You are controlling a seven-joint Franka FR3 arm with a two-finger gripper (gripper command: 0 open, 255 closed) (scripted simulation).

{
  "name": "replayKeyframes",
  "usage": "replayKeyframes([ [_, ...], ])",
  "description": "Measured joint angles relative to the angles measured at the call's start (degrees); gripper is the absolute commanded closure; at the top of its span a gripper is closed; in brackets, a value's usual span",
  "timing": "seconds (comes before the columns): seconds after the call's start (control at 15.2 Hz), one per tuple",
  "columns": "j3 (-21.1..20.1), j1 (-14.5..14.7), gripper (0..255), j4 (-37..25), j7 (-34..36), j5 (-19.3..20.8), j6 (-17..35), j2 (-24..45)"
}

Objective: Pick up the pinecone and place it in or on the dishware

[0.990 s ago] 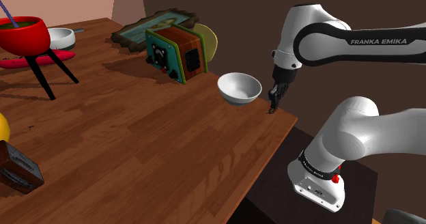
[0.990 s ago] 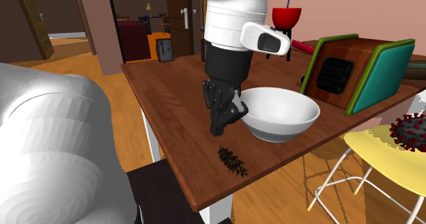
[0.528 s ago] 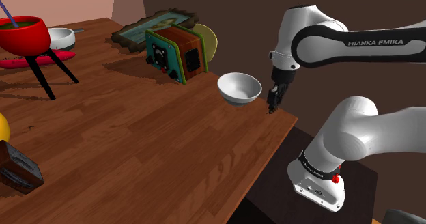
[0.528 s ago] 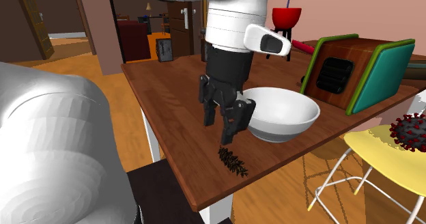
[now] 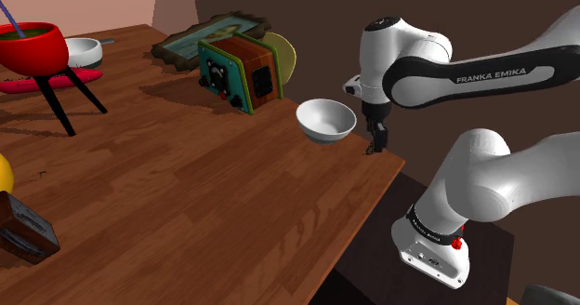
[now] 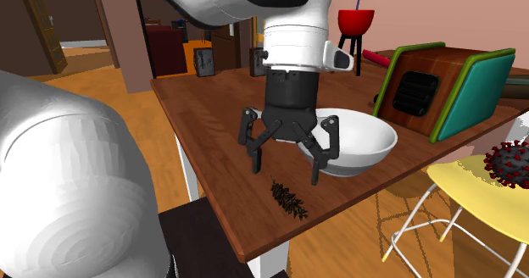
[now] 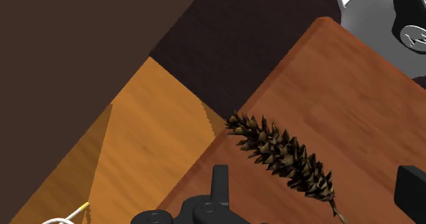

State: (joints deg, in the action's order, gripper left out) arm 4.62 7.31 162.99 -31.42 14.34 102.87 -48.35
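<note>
The wooden table is holding a white bowl; a pinecone is lying just beside the bowl, and a radio is standing near the bowl.

Open air is being left above the pinecone, lying near the tabletop corner beneath the spread tool. Room on one side is being narrowed by the white bowl, just beside one finger. Farther back, passage is being blocked by the wooden box behind the bowl.
</note>
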Motion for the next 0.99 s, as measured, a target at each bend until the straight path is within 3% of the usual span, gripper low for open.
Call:
replayKeyframes([
  [0.2, 0.6, 1.3, 0, 1.3, -5.9, 3.8, 1.7, 1.0],
  [0.53, 1.7, 0.6, 0, 4.5, -6.6, 5.7, 5.6, 1.8],
  [0.92, 1.9, 0.4, 0, 4.9, -6.7, 6.0, 6.1, 1.8],
  [0.99, 1.9, 0.4, 255, 4.9, -6.7, 6.0, 6.1, 1.8],
])
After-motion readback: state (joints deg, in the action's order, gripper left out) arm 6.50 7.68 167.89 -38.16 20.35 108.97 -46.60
